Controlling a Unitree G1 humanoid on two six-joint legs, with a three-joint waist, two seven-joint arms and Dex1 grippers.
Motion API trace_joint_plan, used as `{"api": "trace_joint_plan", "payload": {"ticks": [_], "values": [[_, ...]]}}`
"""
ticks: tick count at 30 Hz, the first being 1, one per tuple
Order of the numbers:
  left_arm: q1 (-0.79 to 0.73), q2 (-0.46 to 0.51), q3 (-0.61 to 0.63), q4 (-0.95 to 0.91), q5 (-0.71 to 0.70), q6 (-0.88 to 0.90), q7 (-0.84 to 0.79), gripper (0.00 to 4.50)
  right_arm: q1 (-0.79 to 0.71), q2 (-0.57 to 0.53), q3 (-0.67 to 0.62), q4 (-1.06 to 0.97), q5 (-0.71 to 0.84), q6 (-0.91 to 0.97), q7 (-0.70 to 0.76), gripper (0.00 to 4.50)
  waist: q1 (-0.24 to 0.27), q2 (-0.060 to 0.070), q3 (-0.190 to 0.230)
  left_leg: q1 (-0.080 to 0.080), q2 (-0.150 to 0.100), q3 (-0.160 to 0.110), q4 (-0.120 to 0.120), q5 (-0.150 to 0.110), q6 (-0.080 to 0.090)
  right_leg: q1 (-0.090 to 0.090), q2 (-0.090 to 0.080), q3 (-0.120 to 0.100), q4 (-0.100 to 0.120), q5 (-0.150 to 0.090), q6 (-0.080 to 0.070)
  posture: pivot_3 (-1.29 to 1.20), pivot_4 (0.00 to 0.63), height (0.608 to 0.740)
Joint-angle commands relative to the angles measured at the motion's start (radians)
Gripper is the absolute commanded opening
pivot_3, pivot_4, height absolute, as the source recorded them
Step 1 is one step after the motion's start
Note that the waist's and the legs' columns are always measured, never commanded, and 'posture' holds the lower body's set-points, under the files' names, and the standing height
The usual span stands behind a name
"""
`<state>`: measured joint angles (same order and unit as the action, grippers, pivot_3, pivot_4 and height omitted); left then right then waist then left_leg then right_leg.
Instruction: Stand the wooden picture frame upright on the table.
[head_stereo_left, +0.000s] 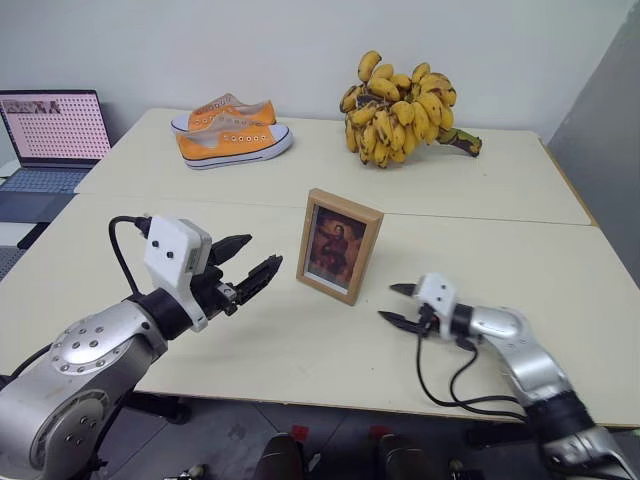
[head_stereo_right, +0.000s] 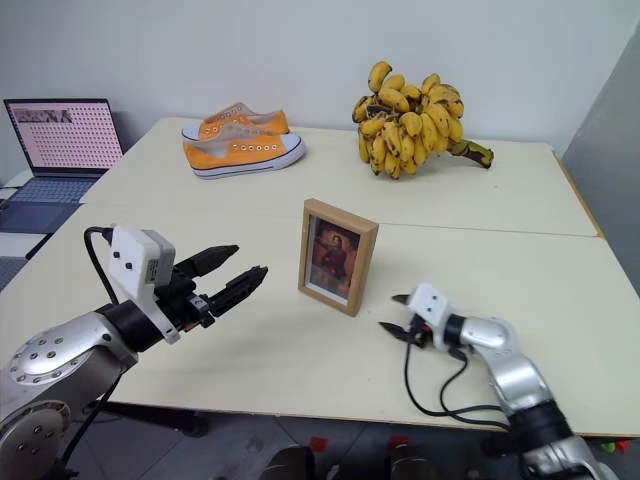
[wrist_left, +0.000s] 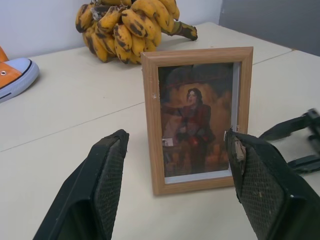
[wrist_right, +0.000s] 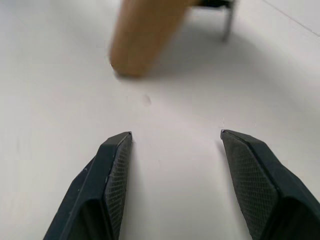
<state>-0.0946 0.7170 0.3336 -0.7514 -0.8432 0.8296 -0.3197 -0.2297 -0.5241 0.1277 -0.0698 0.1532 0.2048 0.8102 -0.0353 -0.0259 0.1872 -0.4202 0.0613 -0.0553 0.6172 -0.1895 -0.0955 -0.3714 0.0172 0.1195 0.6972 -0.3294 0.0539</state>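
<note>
— What's your table (head_stereo_left: 520, 190) carrying?
— Two cream slabs joined by a seam. Far slab: orange shoes (head_stereo_left: 232, 131) at your left, bananas (head_stereo_left: 403, 108) to the right. Near slab: the frame (head_stereo_left: 339, 245) stands upright just this side of the seam. A laptop (head_stereo_left: 50, 140) sits off the left end.

Left arm reaches in from the lower left, its pincer (head_stereo_left: 247, 263) roughly level, fingers spread wide, holding nothing. Right arm enters from the lower right, forearm angled inward; its pincer (head_stereo_left: 397, 304) sits low, tips tilted slightly downward, fingers (wrist_right: 112, 175) parted and empty. The two pincers point toward each other, well apart.
</note>
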Motion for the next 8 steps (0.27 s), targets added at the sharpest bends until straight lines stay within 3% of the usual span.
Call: {"api": "trace_joint_plan", "payload": {"ticks": [1,8], "values": [[-0.038,-0.005,-0.019,0.036,0.021,-0.030,-0.015,3.29,-0.017,-0.004,-0.107,-0.277,0.122,0.183,-0.070,2.99,-0.010,0.000,0.000,0.000,0.001,0.001,-0.001,0.000,0.000,-0.001,0.001,0.001,0.000,0.000,0.000,0.00,0.150,0.740],[-0.091,-0.015,-0.062,0.095,0.033,-0.019,-0.017,3.29,-0.082,0.024,-0.165,-0.460,0.232,0.398,-0.185,2.99,-0.016,0.000,0.000,0.000,0.000,0.001,-0.004,0.000,0.000,-0.001,0.001,0.001,-0.001,0.000,0.000,0.00,0.150,0.740]]}}
